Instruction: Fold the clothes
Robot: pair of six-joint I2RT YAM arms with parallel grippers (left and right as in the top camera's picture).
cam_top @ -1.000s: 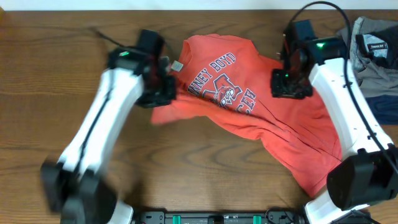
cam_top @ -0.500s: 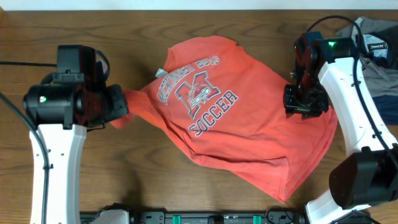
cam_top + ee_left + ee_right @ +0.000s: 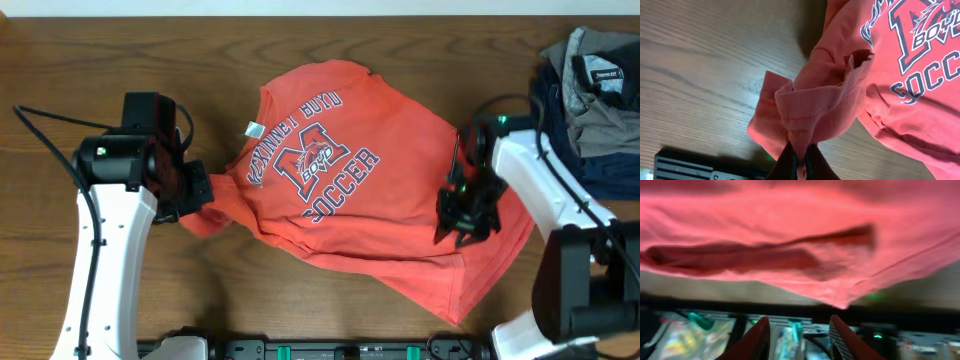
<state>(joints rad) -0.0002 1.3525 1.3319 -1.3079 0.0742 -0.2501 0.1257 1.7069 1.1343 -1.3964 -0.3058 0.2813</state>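
The coral-red T-shirt (image 3: 350,190) lies rumpled across the table's middle, chest print facing up, its hem trailing toward the front right. My left gripper (image 3: 195,190) is shut on the shirt's left sleeve; in the left wrist view the bunched sleeve (image 3: 815,110) is pinched between the fingers (image 3: 800,157). My right gripper (image 3: 462,225) hovers over the shirt's right side, open and empty. In the right wrist view its fingers (image 3: 797,335) are spread apart with the shirt (image 3: 790,225) beyond them.
A pile of grey and navy garments (image 3: 590,90) sits at the back right corner. The wooden table (image 3: 60,60) shows bare wood at the left. A black rail with green parts (image 3: 330,350) runs along the front edge.
The right gripper has moved toward the front over the shirt's right side. The left gripper, still holding the sleeve, has shifted a little left and toward the front; the shirt has settled flatter.
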